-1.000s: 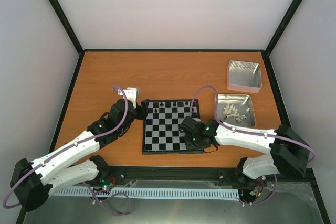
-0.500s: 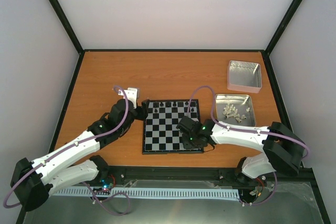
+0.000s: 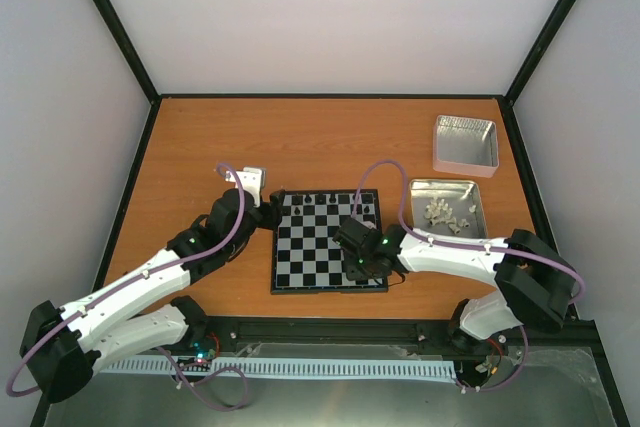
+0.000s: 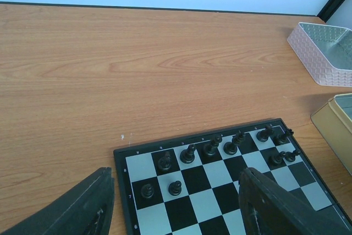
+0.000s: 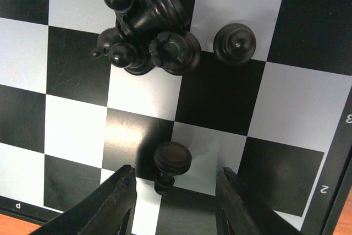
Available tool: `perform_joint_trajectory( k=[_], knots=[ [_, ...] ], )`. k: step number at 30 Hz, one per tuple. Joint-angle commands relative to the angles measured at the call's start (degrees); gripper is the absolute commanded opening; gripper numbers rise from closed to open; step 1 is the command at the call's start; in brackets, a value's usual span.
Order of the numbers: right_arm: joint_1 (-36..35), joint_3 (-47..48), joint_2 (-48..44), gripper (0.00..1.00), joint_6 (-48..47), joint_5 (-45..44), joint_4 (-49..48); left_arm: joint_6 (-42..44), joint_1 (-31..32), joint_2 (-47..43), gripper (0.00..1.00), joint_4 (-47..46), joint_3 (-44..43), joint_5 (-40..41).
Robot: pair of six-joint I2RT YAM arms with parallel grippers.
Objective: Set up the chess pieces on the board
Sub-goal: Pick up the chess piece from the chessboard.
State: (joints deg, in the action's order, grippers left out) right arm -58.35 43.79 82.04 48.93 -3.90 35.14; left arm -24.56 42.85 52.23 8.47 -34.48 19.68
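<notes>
The board lies mid-table. Black chess pieces stand along its far rows; the left wrist view shows them in the back row with four pawns in front. My left gripper hangs open and empty over the board's far left corner. My right gripper is open low over the board. A single black piece lies tipped over between its fingers, untouched. A tight cluster of black pieces and a lone pawn stand just beyond.
A silver tin holding cream-white pieces sits right of the board. A second silver tin sits behind it, also seen in the left wrist view. Black frame rails edge the table.
My right gripper has slid a little left and farther over the board. The left arm has not moved.
</notes>
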Motion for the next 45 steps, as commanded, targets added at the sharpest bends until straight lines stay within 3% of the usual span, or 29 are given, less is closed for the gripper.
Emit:
perform_joint_trajectory(
  k=[1,15,24,29,36,40,45],
  knots=[
    [0.4,1.2,0.9,0.4,-0.3,-1.0,1.1,-0.8,-0.2,0.3,0.63,-1.9,-0.6,-0.3],
    [0.4,2.2,2.4,0.29,-0.5,-0.5,0.4,-0.8,-0.3,0.1,0.63,-1.7,-0.6,-0.5],
    [0.5,3.8,5.0,0.33,0.0,-2.5,0.7,-0.8,-0.2,0.3,0.63,-1.9,-0.7,-0.5],
    [0.5,4.8,6.1,0.16,0.1,-2.6,1.5,-0.7,-0.2,0.3,0.63,-1.7,-0.8,-0.6],
    [0.6,4.5,1.6,0.1,0.2,-4.7,0.3,-1.3,-0.2,0.2,0.63,-1.7,-0.5,-1.1],
    [1.7,3.1,-3.4,0.11,1.7,-4.8,-5.9,-1.9,-0.2,-0.5,0.63,-2.3,-0.1,-3.4],
    [4.4,-0.8,-13.6,0.14,5.4,-4.7,-24.4,-2.0,-0.2,-5.0,0.69,-8.6,3.0,-13.0]
  ],
)
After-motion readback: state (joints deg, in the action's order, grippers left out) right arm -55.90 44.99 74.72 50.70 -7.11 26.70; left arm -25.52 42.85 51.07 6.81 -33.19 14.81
